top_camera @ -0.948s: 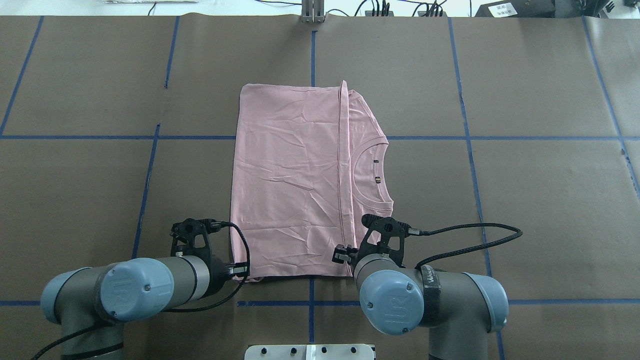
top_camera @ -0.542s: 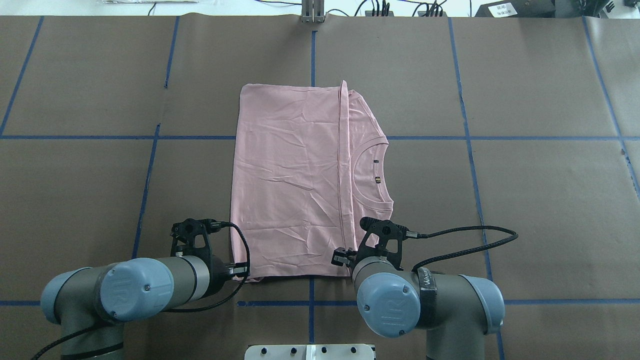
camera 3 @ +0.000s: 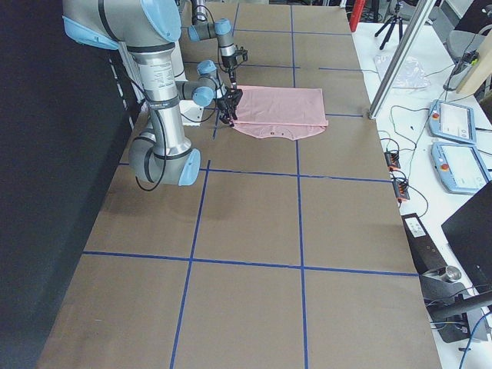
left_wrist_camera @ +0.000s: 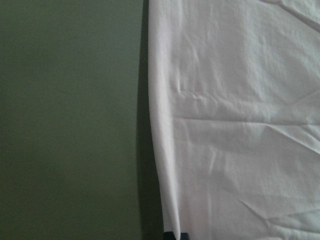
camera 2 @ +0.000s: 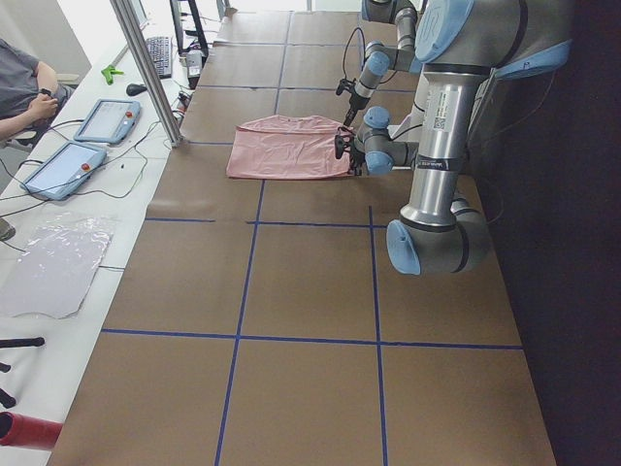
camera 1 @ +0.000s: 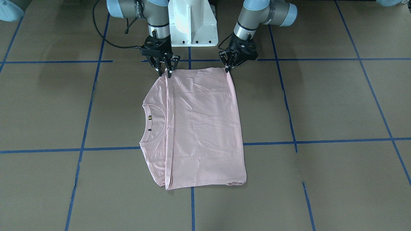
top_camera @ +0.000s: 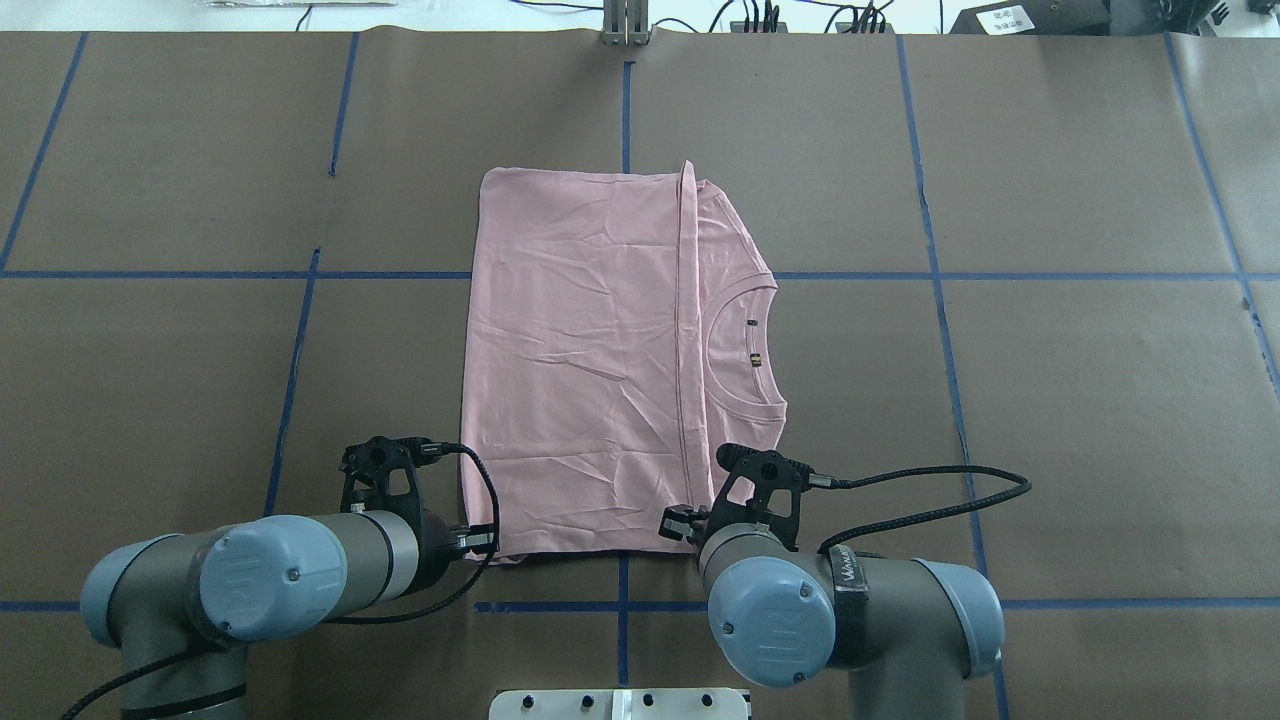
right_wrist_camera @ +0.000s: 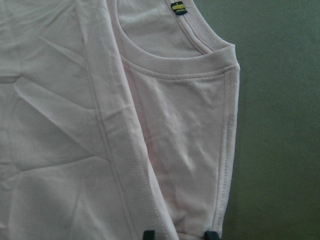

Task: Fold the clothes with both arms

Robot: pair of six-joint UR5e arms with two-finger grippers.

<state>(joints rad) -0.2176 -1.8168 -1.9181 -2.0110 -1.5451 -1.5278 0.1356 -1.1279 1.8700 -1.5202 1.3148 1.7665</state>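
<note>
Fingers [right_wrist_camera: 149, 235] at T-shirt [right_wrist_camera: 60, 125] edge, mostly off-frame

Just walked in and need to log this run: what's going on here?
The robot is folding a pink T-shirt lying on the brown table, its lower part already folded over toward the collar. Both arms work at the edge nearest the robot: the left gripper looks shut on one corner, while the right gripper has its jaws open around the edge by the hem. Nothing is lifted yet.
</note>
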